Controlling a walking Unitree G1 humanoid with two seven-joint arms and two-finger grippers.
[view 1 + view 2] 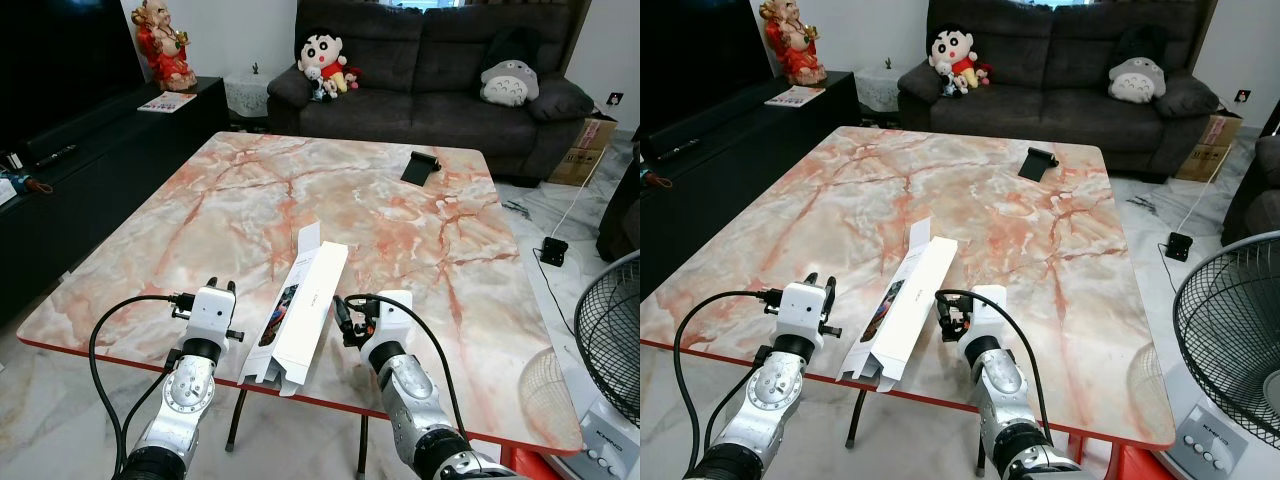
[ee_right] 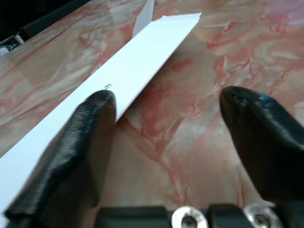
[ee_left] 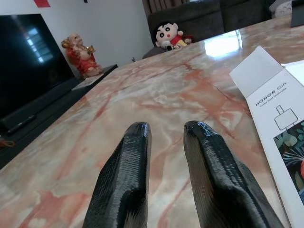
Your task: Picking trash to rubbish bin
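While the robot stands at the near edge of a marbled pink counter (image 1: 250, 200), a long white carton (image 1: 300, 305) lies flat at lower centre of the left eye frame, its near end jutting just past the counter's edge and its far flap open. The left claw (image 3: 166, 135), at lower left, rests low over the counter beside the carton, its 2 black fingers (image 3: 126, 175) a narrow gap apart and holding nothing. The right claw (image 2: 166, 123), at lower centre-right, sits just right of the carton with its fingers spread wide; in the right wrist view 1 finger (image 2: 80, 137) lies against the carton's long edge, while the other hangs over bare marble, and nothing is gripped. A small black object (image 1: 420, 166) rests near the counter's far right corner. Beyond, at the top of the frame, a dark grey sofa (image 1: 440, 60) carries plush toys (image 1: 322, 60), and a fan (image 1: 610, 340) stands at lower right.
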